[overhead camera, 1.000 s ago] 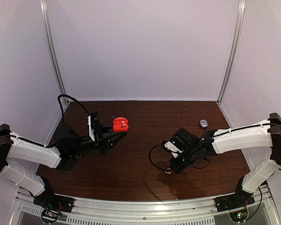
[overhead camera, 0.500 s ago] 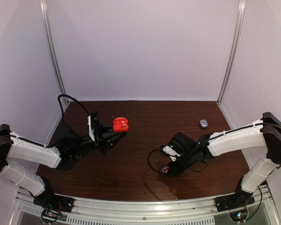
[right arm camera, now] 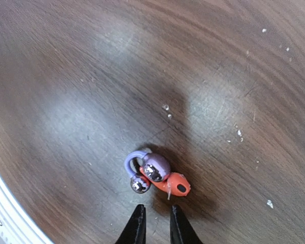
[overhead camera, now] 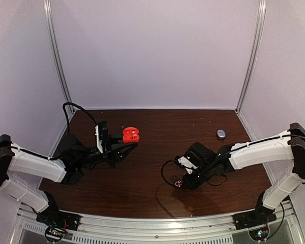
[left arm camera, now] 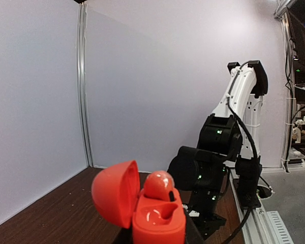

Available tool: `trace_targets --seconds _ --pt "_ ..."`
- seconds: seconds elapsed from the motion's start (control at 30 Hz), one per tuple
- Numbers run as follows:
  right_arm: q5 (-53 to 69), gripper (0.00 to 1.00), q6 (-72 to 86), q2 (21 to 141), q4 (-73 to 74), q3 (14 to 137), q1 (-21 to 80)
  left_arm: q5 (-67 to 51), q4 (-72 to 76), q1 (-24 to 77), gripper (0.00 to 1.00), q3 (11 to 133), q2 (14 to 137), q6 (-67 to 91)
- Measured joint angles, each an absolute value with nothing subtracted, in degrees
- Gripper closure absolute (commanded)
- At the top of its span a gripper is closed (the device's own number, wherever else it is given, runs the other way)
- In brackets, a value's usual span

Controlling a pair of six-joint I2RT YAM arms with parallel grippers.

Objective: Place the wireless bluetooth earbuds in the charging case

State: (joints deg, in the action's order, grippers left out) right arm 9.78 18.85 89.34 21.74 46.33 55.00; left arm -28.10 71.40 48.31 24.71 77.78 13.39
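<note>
The left wrist view alone shows the red case [left arm camera: 157,223] standing open at lower centre, one red earbud [left arm camera: 159,184] seated inside; from overhead it is only a red blob. The left tool [overhead camera: 131,146] seems pressed shut on it, arm stretched low to the right. The right wrist view shows a purple earbud [right arm camera: 155,168] touching a loose red earbud [right arm camera: 177,184] on the counter [right arm camera: 66,76]. The right tool [right arm camera: 156,223] is slightly spread just below them, wrist tipped down.
</note>
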Motion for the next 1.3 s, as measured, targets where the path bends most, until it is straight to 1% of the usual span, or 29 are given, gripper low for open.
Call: trace_targets --seconds 0.2,0.27,0.43,0.77,1.0,1.23,1.3 --pt "9.0 0.82 18.8 84.8 22.5 48.7 55.9 -28.1 71.4 48.3 1.0 24.7 77.8 13.4" --pt "8.8 0.81 18.6 85.2 22.4 49.5 56.0 -28.1 71.4 48.3 1.0 24.7 77.8 13.4" --pt "8.1 0.73 17.8 87.7 22.5 49.7 56.2 -28.1 71.4 48.3 1.0 24.7 77.8 13.4" --pt "7.6 0.72 16.2 91.2 21.6 49.7 56.2 -28.1 71.4 48.3 1.0 24.6 77.6 13.4" --pt "7.5 0.77 15.2 92.6 20.5 49.7 56.2 -28.1 71.4 48.3 1.0 24.3 77.5 13.4" --pt "7.5 0.86 14.7 94.8 19.3 49.7 56.2 -28.0 71.4 48.3 1.0 24.0 77.4 13.3" --pt "7.5 0.87 14.7 95.0 19.0 49.6 56.2 -27.9 71.3 48.3 1.0 24.0 77.3 13.3"
